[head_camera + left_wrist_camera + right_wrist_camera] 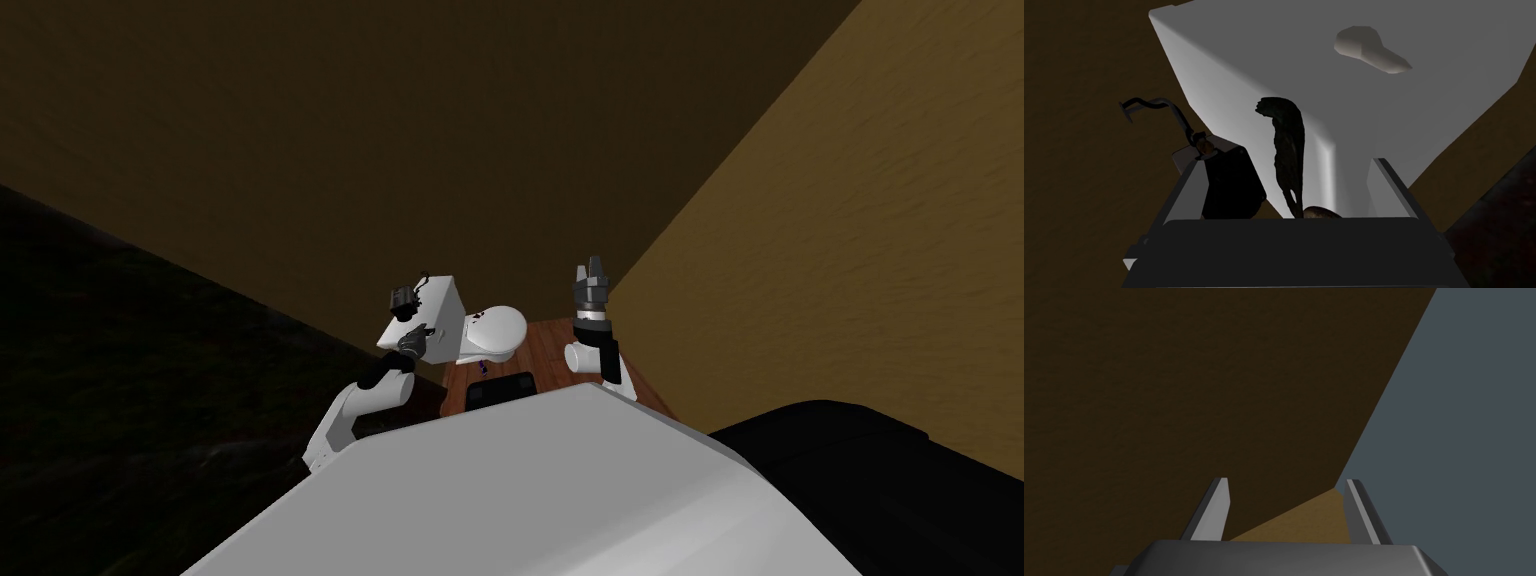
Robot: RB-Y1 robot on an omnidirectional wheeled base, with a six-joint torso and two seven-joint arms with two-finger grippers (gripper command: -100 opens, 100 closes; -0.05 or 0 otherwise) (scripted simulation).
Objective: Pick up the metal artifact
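Left claw [1287,161] spread open at a white toilet tank [1374,110], the dark curved artifact [1288,140] ungripped between its fingers, a black box [1231,185] just beside one. Right claw [1286,480] raised, released.

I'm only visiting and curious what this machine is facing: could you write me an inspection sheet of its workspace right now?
Surface: white toilet tank with a flush lever.
Job's things: dark curved piece, likely the artifact, against the tank between the fingers of the left gripper; not gripped.
Clutter: dark box with a bent crank handle, beside one left finger; small brown rounded thing near the gripper body.
Grippers: left gripper open at the tank; right gripper open, raised off to the side.
Cables: nothing seen.
Surroundings: brown walls, wood floor.
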